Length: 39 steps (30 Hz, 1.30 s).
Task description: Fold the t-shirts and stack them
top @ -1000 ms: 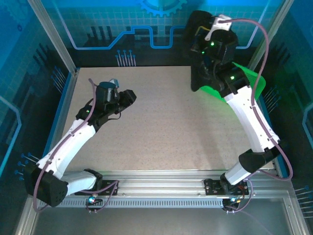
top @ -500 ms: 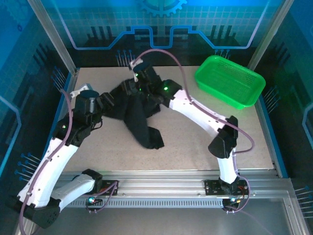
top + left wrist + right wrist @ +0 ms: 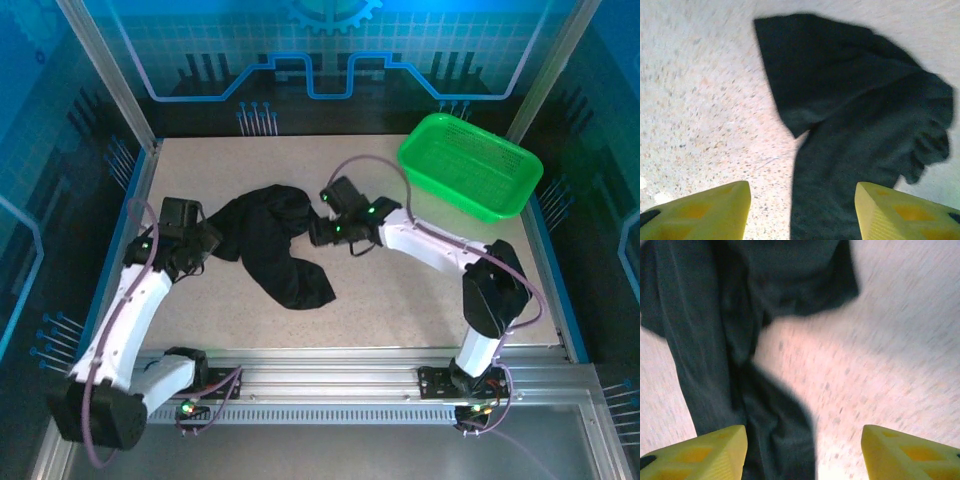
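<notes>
One black t-shirt (image 3: 272,243) lies crumpled on the speckled table, left of centre. My left gripper (image 3: 212,240) sits at its left edge. In the left wrist view the yellow fingers (image 3: 705,212) stand wide apart above the t-shirt (image 3: 860,110), so the left gripper (image 3: 802,215) is open and holds nothing. My right gripper (image 3: 318,232) is at the shirt's right edge. It is open too (image 3: 805,455), with its fingers (image 3: 915,452) spread over the dark cloth (image 3: 715,340) and bare table.
A green mesh basket (image 3: 470,165) stands at the back right corner of the table (image 3: 400,290). Metal frame posts and blue panels wall in the workspace. The arm bases sit along the near rail.
The right arm swung from over the basket to the table centre with the black shirt, let it go and drew back right. The left arm moved in to the shirt's left edge.
</notes>
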### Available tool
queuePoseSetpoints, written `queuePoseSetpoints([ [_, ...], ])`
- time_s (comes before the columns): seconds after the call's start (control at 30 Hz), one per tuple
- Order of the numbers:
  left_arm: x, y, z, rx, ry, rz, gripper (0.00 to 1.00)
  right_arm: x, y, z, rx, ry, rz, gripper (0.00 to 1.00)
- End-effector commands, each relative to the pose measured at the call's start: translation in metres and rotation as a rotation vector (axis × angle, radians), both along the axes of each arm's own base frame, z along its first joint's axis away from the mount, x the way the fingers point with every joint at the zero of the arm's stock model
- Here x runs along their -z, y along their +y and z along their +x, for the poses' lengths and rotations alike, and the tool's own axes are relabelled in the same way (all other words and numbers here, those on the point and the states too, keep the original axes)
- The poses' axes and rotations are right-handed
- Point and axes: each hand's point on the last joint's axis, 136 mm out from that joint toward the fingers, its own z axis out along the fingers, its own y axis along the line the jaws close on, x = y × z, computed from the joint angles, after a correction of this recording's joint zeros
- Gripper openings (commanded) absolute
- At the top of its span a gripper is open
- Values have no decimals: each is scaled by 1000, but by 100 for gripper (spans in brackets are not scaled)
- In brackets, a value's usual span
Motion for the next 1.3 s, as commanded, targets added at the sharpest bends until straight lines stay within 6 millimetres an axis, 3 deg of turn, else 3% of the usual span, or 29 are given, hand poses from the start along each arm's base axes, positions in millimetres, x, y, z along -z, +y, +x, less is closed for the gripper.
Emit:
queuePoseSetpoints([
  [0.0, 29, -13, 17, -55, 23, -182, 59, 44, 19, -51, -172, 125, -77, 65],
  [0.13, 66, -7, 45, -98, 80, -231, 68, 86, 27, -76, -267, 201, -210, 68],
  [0.27, 83, 0, 80, -91, 99, -221, 76, 101, 33, -76, -278, 226, -226, 69],
  [0.37, 106, 4, 92, -109, 145, -229, 74, 111, 30, -72, -254, 254, -264, 60],
  [0.47, 136, 2, 99, -105, 194, -249, 54, 112, 21, -63, -191, 287, -249, 41],
  [0.53, 150, 0, 102, -103, 206, -265, 29, 105, 11, -54, -136, 282, -231, 24],
  [0.6, 152, 4, 104, -101, 208, -245, 0, 93, -6, -43, -62, 265, -228, 8],
  [0.63, 148, 6, 106, -101, 197, -231, 0, 86, -15, -36, -25, 252, -226, 3],
  [0.73, 117, 12, 117, -85, 117, -194, 0, 49, -40, -13, 77, 166, -187, 0],
  [0.83, 69, 19, 131, -72, 1, -154, 0, -2, -66, 13, 171, 55, -148, 0],
  [1.1, -81, 29, 179, -118, -391, -153, 0, -134, -119, 78, 357, -208, -17, 0],
  [1.27, -167, 30, 195, -99, -583, -153, 0, -195, -150, 106, 456, -300, 55, 0],
])
